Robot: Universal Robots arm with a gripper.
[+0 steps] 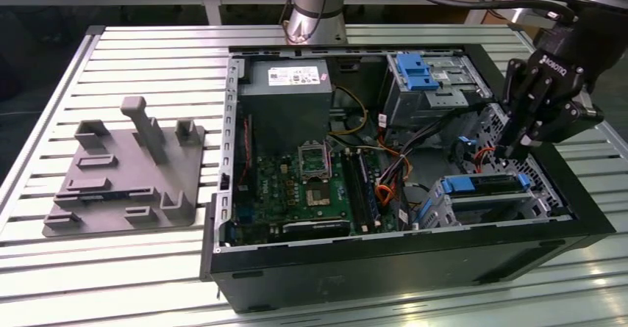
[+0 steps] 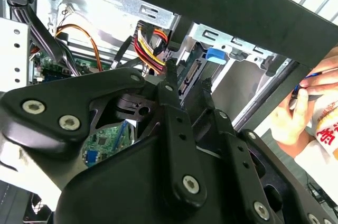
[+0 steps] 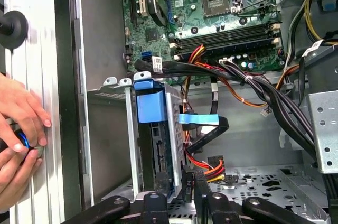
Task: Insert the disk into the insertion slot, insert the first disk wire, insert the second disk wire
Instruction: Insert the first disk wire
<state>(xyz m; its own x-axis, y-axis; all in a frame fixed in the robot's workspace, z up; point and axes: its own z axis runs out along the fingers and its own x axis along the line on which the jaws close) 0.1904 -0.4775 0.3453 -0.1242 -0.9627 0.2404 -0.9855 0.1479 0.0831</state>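
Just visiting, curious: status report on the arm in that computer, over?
Gripper low in the case, right by the disk. Disk sits in the insertion slot. Cables crowd close; person's hands beside the case.

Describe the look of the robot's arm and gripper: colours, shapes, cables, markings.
The arm is a silver-grey tube, with black cables looping beside it. The gripper is matt black, built of jointed bars pinned by silver screw heads, with small white print on its body.
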